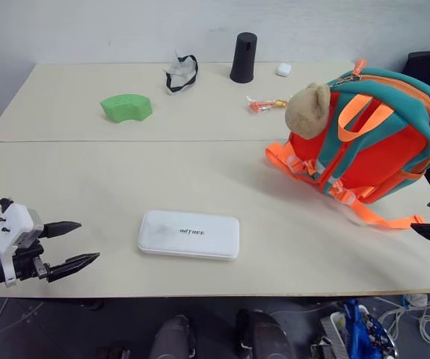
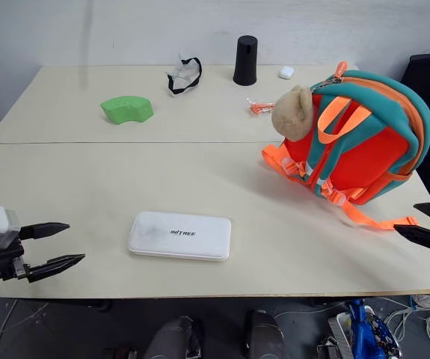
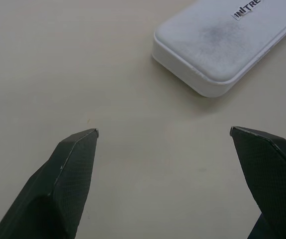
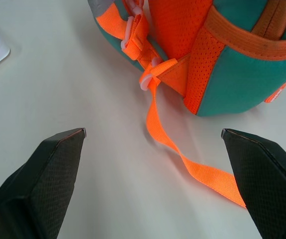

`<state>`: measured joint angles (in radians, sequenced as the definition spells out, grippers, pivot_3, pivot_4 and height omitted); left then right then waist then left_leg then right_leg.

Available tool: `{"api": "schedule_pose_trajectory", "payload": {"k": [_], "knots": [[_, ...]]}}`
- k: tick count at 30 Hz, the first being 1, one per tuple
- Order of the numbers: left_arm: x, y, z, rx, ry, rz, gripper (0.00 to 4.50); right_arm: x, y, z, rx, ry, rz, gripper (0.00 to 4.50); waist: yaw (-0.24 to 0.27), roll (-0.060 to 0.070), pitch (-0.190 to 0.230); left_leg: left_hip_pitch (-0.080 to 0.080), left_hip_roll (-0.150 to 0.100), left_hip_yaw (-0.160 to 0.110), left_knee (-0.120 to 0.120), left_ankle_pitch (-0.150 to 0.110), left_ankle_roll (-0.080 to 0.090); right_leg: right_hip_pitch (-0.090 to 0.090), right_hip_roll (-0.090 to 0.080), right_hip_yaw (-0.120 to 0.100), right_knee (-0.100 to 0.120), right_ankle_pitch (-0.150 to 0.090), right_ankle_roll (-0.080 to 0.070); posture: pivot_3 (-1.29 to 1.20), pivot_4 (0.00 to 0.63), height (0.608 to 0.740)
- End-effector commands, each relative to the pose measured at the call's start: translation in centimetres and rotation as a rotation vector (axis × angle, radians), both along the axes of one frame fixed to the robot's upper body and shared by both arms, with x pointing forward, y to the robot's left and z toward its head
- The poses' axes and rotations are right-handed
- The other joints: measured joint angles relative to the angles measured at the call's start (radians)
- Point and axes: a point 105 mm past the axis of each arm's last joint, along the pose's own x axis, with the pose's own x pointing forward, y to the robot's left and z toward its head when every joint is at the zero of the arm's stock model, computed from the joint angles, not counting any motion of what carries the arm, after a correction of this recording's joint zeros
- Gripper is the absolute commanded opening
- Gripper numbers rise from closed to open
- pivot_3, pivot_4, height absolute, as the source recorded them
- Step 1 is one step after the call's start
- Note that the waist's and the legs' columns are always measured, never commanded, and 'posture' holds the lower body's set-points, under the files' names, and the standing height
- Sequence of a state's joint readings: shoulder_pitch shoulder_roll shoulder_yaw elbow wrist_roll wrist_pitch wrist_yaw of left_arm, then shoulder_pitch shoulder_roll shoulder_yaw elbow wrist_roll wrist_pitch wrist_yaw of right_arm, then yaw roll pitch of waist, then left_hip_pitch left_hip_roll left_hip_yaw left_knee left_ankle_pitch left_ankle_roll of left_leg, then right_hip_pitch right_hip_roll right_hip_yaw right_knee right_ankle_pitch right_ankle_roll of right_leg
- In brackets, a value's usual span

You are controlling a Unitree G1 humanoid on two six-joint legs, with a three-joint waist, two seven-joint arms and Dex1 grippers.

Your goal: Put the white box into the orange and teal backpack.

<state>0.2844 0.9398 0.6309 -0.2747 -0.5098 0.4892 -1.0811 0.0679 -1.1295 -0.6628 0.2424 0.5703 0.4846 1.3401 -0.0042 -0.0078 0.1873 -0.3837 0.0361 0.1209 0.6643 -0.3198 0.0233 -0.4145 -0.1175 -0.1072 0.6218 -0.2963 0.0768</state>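
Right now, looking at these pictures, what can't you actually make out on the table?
- Orange and teal backpack: its opening is hidden in the eye views; only its strap side faces the camera.
- Right gripper: cut off by the eye views' right edge; just the fingertips show.
- White box: cut off by the left wrist view's edge, lettering partly lost.
- Crumpled item with a black band: too small to identify.

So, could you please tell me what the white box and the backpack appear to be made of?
White box: probably hard plastic, matte, given its smooth moulded rounded edges and printed lettering. Backpack: soft fabric, perhaps neoprene-like, with an orange mesh panel and woven webbing straps.
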Motion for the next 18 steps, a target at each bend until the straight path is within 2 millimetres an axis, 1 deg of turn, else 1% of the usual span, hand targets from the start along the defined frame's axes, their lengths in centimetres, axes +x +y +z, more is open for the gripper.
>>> {"api": "schedule_pose_trajectory", "payload": {"k": [1,4,18], "knots": [[0.0,-0.2,1.1,-0.003,-0.034,-0.013,4.47,-0.2,0.0,0.4,-0.006,-0.028,0.001,4.50,0.000,0.000,0.000,0.000,0.000,0.000,0.000,0.000,0.000,0.000,0.000,0.000,0.000,0.000,0.000,0.00,0.150,0.740],[0.5,0.2,1.1,-0.001,-0.026,0.024,4.47,-0.3,0.0,0.4,-0.008,-0.029,-0.004,4.50,0.000,0.000,0.000,0.000,0.000,0.000,0.000,0.000,0.000,0.000,0.000,0.000,0.000,0.000,0.000,0.00,0.150,0.740],[1.1,-0.1,1.2,-0.022,-0.019,0.022,4.47,-0.4,-0.2,0.2,-0.021,-0.031,-0.020,4.50,0.001,0.000,0.000,0.000,0.000,0.000,0.000,0.001,0.000,0.000,0.001,0.000,0.001,0.000,0.000,0.00,0.150,0.740]]}}
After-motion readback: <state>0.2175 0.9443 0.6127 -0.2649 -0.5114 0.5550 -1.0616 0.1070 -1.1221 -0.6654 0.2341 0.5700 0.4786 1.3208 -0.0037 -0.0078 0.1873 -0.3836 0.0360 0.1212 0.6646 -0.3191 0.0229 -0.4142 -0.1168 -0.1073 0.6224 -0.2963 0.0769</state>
